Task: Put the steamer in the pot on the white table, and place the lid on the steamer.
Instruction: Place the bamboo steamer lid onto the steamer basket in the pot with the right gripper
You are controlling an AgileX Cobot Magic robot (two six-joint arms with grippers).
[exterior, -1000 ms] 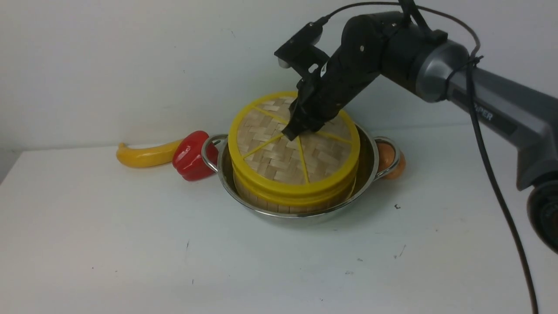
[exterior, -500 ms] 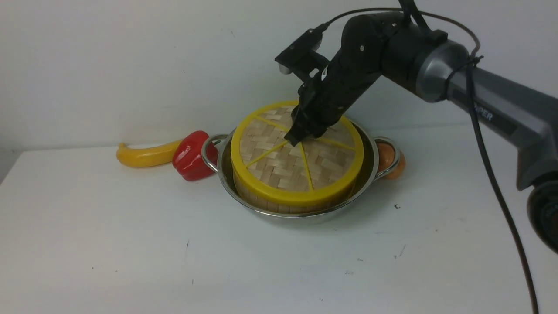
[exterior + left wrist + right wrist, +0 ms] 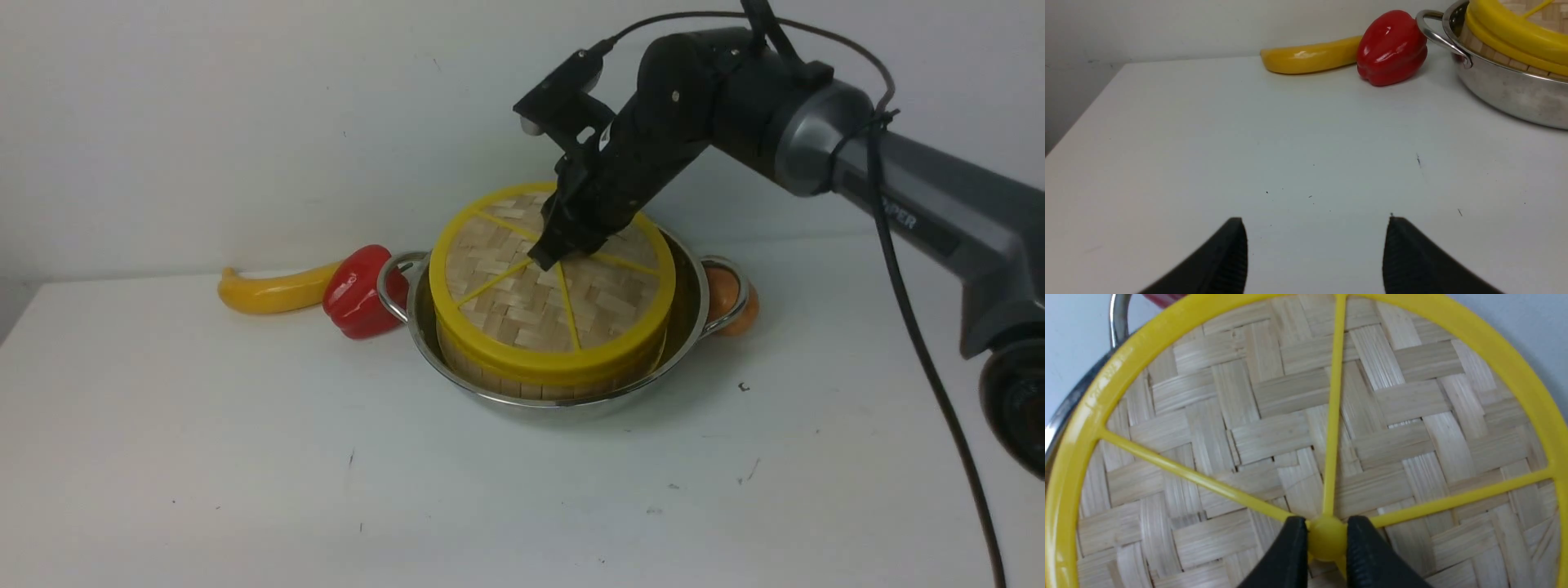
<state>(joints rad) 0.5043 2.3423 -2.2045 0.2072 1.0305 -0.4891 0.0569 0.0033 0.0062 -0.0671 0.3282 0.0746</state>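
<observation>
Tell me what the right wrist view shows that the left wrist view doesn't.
Right wrist only: the right gripper shut on the central knob of the lid, where the spokes meet. Left wrist only: the left gripper open above the white table, a yellow curved fruit, the slatted wall of the steamer inside the pot. Both: the lid's yellow rim, a pot handle, the red bell pepper (a sliver in the right one).

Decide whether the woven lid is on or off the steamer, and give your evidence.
On. The lid covers the steamer in the pot; the right gripper is shut on it. Fully seated: cannot tell.
</observation>
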